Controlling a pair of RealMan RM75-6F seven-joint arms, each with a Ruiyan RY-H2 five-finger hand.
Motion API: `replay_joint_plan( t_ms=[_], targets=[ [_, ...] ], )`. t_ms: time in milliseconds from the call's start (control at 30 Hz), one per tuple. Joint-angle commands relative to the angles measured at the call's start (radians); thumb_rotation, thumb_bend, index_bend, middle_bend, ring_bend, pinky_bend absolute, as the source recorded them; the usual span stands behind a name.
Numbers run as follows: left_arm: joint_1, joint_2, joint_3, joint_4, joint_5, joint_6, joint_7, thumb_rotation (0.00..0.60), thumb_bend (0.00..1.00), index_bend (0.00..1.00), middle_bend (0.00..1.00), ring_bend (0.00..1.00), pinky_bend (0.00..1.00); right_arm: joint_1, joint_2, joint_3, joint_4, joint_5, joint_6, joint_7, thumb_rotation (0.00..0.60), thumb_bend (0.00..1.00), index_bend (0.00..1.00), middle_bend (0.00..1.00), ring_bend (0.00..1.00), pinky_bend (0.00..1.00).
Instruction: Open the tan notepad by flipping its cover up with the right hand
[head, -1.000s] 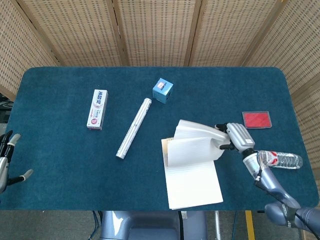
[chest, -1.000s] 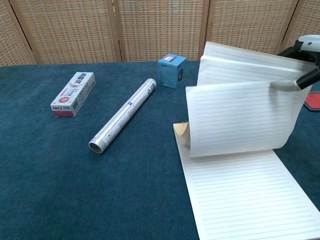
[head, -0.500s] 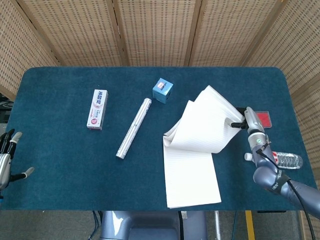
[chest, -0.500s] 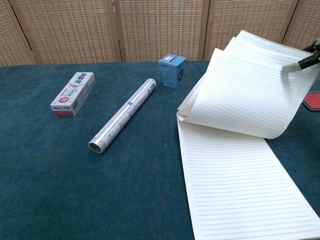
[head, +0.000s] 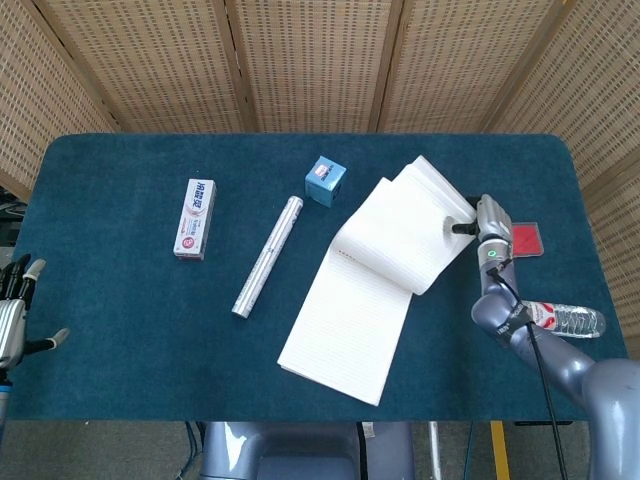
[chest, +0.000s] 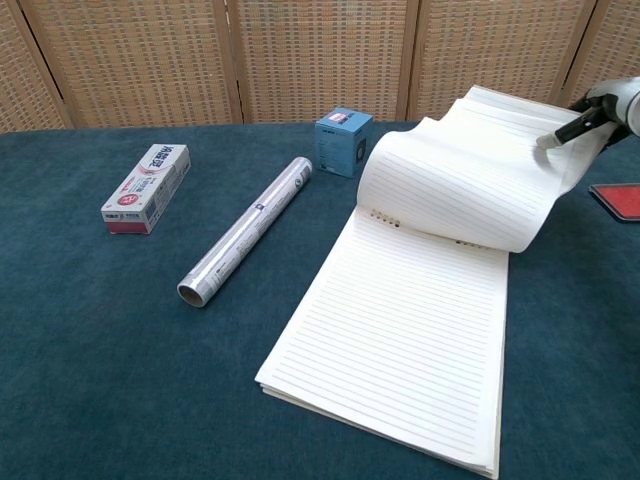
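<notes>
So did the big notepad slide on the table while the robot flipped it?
Yes. The notepad has swung round: its bottom end now lies further left, toward the foil roll, which has not moved.

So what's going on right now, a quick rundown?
Right hand pinching the notepad's flipped-up pages. Left hand idle, open at the table edge. Notepad lies open and skewed. Blue box just left of the pages, not touching.

The right hand (chest: 605, 110) is cut off by the chest view's right edge. The raised pages hide the notepad's (head: 360, 300) tan cover.
</notes>
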Motion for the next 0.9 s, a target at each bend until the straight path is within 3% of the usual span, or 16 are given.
replay_joint_plan(
  t_ms=[33,100,133,300,667,833,900],
  targets=[
    [-0.007,-0.007,-0.005,0.007,-0.019,-0.011,0.010,0.600,0.00,0.00,0.00,0.00,0.00,0.028,-0.053,0.027,0.078,-0.043,-0.088,-0.018,0.600,0.15,0.14,0.09,0.04,0.13],
    [-0.010,-0.009,-0.008,0.010,-0.029,-0.017,0.013,0.600,0.00,0.00,0.00,0.00,0.00,0.027,-0.060,0.042,0.101,-0.076,-0.138,0.002,0.600,0.01,0.01,0.00,0.00,0.01],
    [-0.011,-0.010,-0.008,0.011,-0.033,-0.018,0.014,0.600,0.00,0.00,0.00,0.00,0.00,0.028,-0.067,0.050,0.118,-0.091,-0.144,0.011,0.600,0.00,0.00,0.00,0.00,0.00],
    [-0.013,-0.012,-0.008,0.015,-0.041,-0.022,0.013,0.600,0.00,0.00,0.00,0.00,0.00,0.032,-0.117,0.078,0.204,-0.212,-0.063,0.045,0.600,0.00,0.00,0.00,0.00,0.00],
    [-0.010,-0.011,0.000,0.011,-0.025,-0.008,0.007,0.600,0.00,0.00,0.00,0.00,0.00,-0.001,-0.146,0.116,0.306,-0.302,-0.016,0.050,0.600,0.00,0.00,0.00,0.00,0.00],
    [-0.011,-0.012,0.000,0.010,-0.029,-0.006,0.011,0.600,0.00,0.00,0.00,0.00,0.00,-0.034,-0.108,0.144,0.253,-0.381,0.004,0.127,0.600,0.00,0.00,0.00,0.00,0.00],
    [-0.011,-0.012,0.002,0.009,-0.027,-0.006,0.013,0.600,0.00,0.00,0.00,0.00,0.00,-0.066,-0.065,0.135,0.173,-0.461,0.040,0.172,0.600,0.00,0.00,0.00,0.00,0.00]
  ],
)
